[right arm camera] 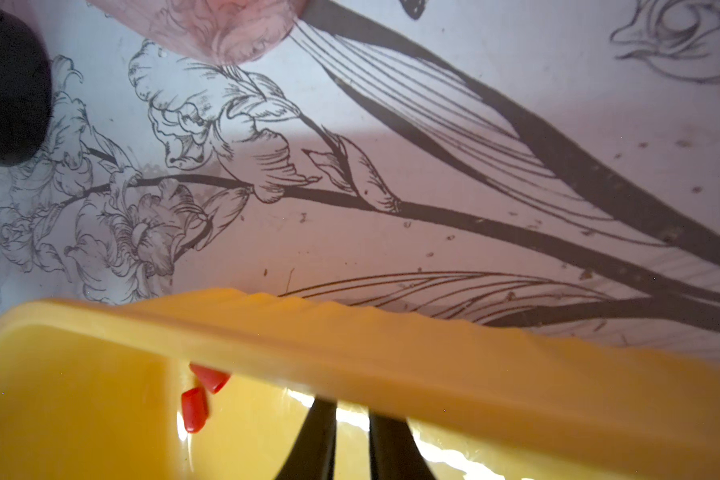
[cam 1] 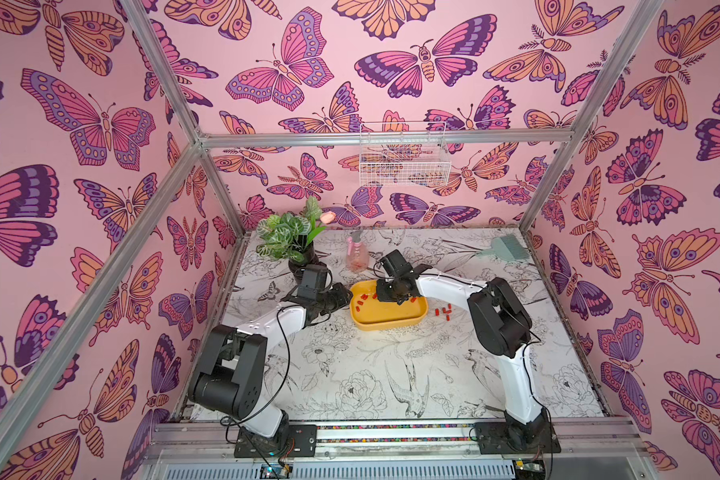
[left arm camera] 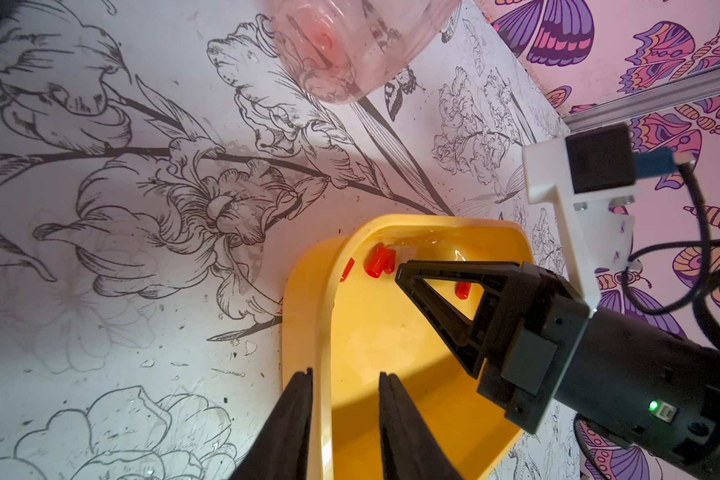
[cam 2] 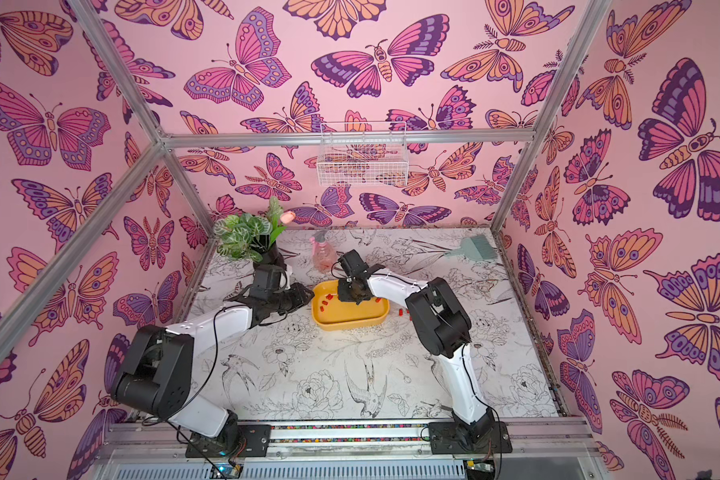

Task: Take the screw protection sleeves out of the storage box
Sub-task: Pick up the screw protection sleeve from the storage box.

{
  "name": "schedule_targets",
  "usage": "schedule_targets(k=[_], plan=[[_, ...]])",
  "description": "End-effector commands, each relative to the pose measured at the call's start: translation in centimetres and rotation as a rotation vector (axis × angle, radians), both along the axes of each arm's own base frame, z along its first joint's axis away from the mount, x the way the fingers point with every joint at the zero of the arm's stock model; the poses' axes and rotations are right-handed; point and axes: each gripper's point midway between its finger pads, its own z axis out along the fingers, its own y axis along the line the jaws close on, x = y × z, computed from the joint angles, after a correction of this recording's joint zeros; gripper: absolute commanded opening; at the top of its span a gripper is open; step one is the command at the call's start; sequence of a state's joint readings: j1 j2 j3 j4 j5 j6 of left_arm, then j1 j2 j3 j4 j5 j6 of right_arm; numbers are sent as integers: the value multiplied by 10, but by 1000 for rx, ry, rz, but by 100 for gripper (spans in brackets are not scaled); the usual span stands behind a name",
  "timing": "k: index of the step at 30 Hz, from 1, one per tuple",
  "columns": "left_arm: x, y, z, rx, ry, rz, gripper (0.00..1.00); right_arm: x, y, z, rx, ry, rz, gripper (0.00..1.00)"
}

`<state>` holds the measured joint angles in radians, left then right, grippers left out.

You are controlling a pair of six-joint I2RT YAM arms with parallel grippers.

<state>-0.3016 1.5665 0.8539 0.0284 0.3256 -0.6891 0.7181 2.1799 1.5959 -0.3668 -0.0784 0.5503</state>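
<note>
Caps [cam 1: 364, 297], tiny, stubby and bright red, lie scattered in the shallow yellow tray [cam 1: 385, 326]; a few more sit on the table [cam 1: 371, 374] just beside it. The left gripper [left arm camera: 346, 374] straddles the tray's rim, one finger on each side. The right gripper [right arm camera: 352, 419] reaches inside, its jaws nearly together and their tips hidden; I cannot tell whether they hold a cap.

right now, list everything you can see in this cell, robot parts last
table: one, white floral print
storage box: one, yellow, mid-table
screw protection sleeves: several, red, in the box; more on the table beside it
spray bottle: one, pink, behind the box
plant: one, green, dark pot, back corner
brush: one, pale green, far back
wire basket: one, white, back wall
left tool: one, black, astride the box's rim
right tool: one, black, inside the box
</note>
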Motion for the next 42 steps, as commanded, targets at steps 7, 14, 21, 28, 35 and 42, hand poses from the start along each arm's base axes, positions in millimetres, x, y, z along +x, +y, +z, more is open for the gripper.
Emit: schedule_targets(k=[7, 14, 21, 28, 35, 42], plan=[[3, -2, 0, -10, 1, -10, 33, 2, 2, -9, -25, 12, -9, 20], [3, -2, -1, -10, 3, -9, 33, 3, 4, -10, -15, 13, -12, 23], [3, -2, -1, -10, 3, -9, 33, 4, 8, -10, -3, 16, -12, 25], [3, -3, -1, -11, 3, -11, 33, 6, 9, -12, -3, 18, -17, 25], [2, -3, 0, -13, 0, -13, 33, 7, 10, -16, -12, 27, -24, 21], [2, -3, -1, -12, 2, -13, 33, 7, 8, -18, -27, 35, -27, 14]])
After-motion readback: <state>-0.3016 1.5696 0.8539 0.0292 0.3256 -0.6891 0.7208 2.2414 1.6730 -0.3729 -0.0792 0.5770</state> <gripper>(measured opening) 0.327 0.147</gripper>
